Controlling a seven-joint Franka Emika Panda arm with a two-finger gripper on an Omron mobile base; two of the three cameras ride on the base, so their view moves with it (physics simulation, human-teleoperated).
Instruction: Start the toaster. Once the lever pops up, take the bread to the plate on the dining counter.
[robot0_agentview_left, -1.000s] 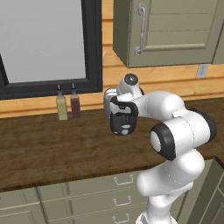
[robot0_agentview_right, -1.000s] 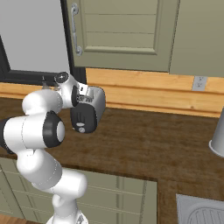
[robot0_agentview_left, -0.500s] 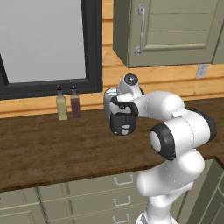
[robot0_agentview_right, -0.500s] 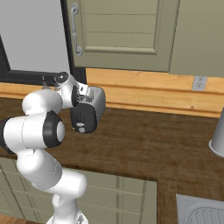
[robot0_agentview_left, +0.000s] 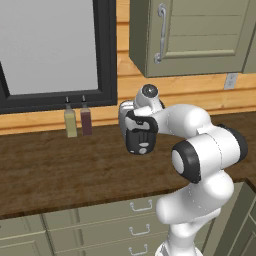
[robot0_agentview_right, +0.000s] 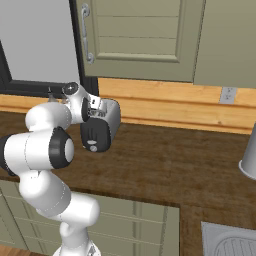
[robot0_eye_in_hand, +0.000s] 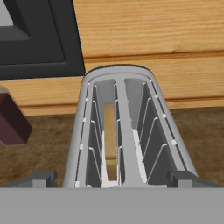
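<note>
Against the wooden back wall, the toaster (robot0_agentview_right: 107, 117) is standing on the dark wood tabletop (robot0_agentview_left: 60, 170), its black end panel facing the robot. Directly above it, the fingers (robot0_eye_in_hand: 43, 178) are hanging spread wide on either side of the slots, grasping nothing. Inside the left slot, the bread (robot0_eye_in_hand: 110, 140) is sitting upright. Two bottles (robot0_agentview_left: 77, 120) are standing to the left.

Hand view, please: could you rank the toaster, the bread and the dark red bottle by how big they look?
1. Toaster, by far the largest.
2. Dark red bottle, cut off by the frame edge.
3. Bread, mostly sunk in its slot.
Ranks two and three are unsure, since both are partly hidden.
</note>
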